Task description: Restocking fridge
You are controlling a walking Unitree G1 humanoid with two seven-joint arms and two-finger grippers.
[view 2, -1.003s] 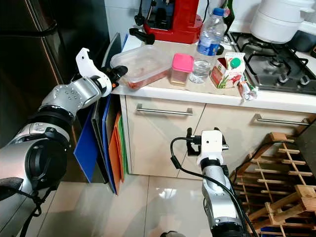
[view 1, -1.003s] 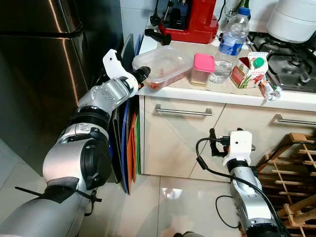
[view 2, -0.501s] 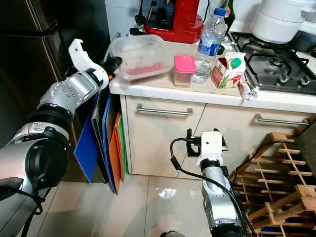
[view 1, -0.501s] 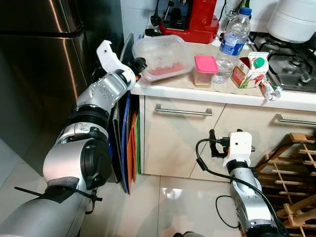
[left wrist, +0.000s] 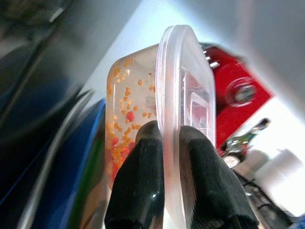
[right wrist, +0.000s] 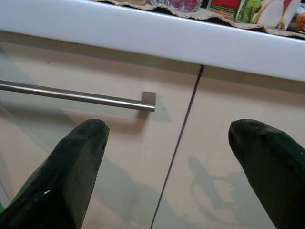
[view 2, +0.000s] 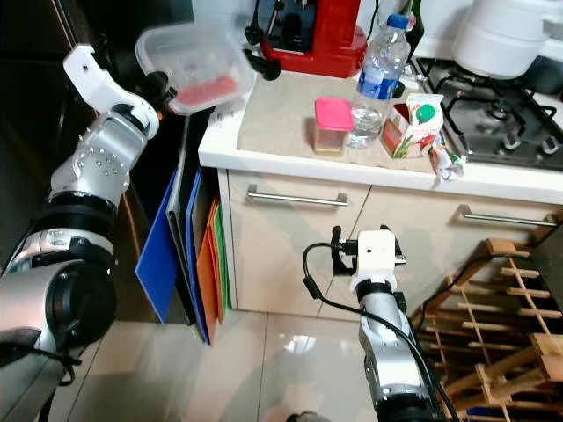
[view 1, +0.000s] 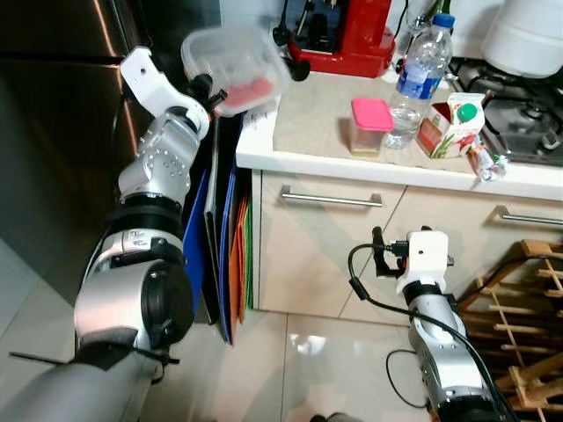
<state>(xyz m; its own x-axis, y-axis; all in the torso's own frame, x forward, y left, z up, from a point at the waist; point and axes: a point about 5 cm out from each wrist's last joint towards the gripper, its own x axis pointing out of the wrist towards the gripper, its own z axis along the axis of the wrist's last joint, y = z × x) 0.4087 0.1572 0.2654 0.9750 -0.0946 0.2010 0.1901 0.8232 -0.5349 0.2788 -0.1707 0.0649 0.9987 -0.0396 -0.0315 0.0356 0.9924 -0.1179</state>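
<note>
Right gripper (right wrist: pixel 167 167) sits lowest and nearest, in front of the cream drawer fronts below the counter. Its two black fingers (right wrist: pixel 71 171) are spread wide with nothing between them; a steel drawer handle (right wrist: pixel 76 95) lies beyond them.

Left gripper (left wrist: pixel 164 157) is raised to the left of the counter edge, off the worktop, above upright coloured boards (view 1: pixel 233 255) wedged between the cabinet and the dark steel fridge (view 1: pixel 53 97). Its fingers are pinched on the rim of a clear plastic food container (view 1: pixel 233 57), one finger on each side of the wall. The container is tipped in the air. Inside: a red mass of food and a scatter of small orange-yellow specks stuck to the wall.

On the counter (view 1: pixel 308 132), from the front: a small clear jar with a pink lid (view 1: pixel 370 123), pale contents in its lower part. Just beside it a clear water bottle (view 1: pixel 418 83) with a blue cap and blue label; text too small to read. Next, a small carton (view 1: pixel 449 123) with a green screw cap and red and green print, not legible. A small wrapped item (view 1: pixel 479 158) lies near the counter's front edge.

Further back: a red appliance (view 1: pixel 347 40) against the wall, and a white pot (view 1: pixel 528 35) on the gas hob (view 1: pixel 523 114). A wooden rack (view 1: pixel 528 316) stands on the floor to the right.
</note>
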